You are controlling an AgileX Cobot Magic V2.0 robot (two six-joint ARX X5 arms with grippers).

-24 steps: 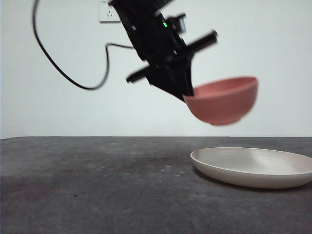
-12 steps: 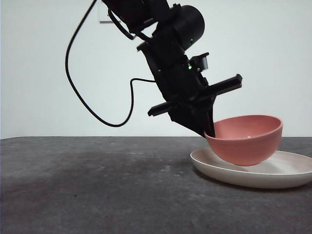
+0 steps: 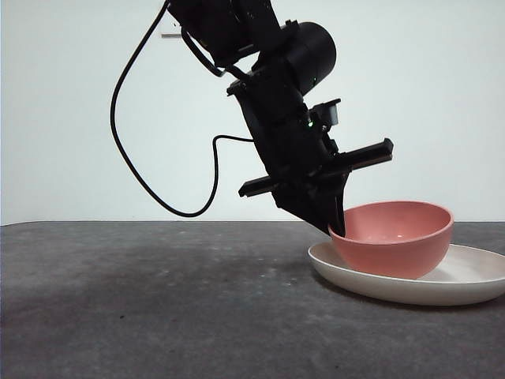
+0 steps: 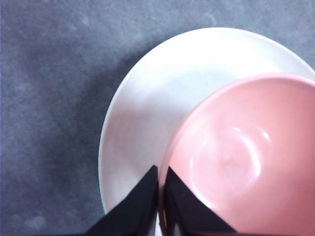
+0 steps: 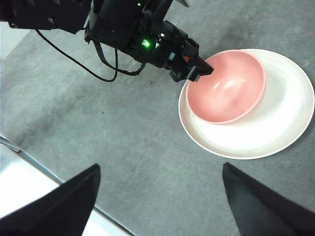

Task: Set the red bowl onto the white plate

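Observation:
The red bowl (image 3: 393, 238) rests on the white plate (image 3: 473, 280), on the plate's left part, upright. My left gripper (image 3: 338, 229) is shut on the bowl's near-left rim; the left wrist view shows its two jaws pinching the rim (image 4: 161, 183), with the bowl (image 4: 241, 157) on the plate (image 4: 147, 113). The right wrist view shows the bowl (image 5: 226, 91) on the plate (image 5: 275, 123) with the left gripper (image 5: 196, 73) at its rim. My right gripper (image 5: 157, 196) is open and empty, high above the table, away from the plate.
A dark grey tabletop (image 3: 158, 300) stretches left of the plate. A black cable (image 3: 150, 189) hangs from the left arm. The table's edge (image 5: 59, 184) and a white surface beyond it show in the right wrist view.
The left gripper has carried the bowl down and to the right, from the air above the plate to resting on the plate. The bowl has only partly levelled out.

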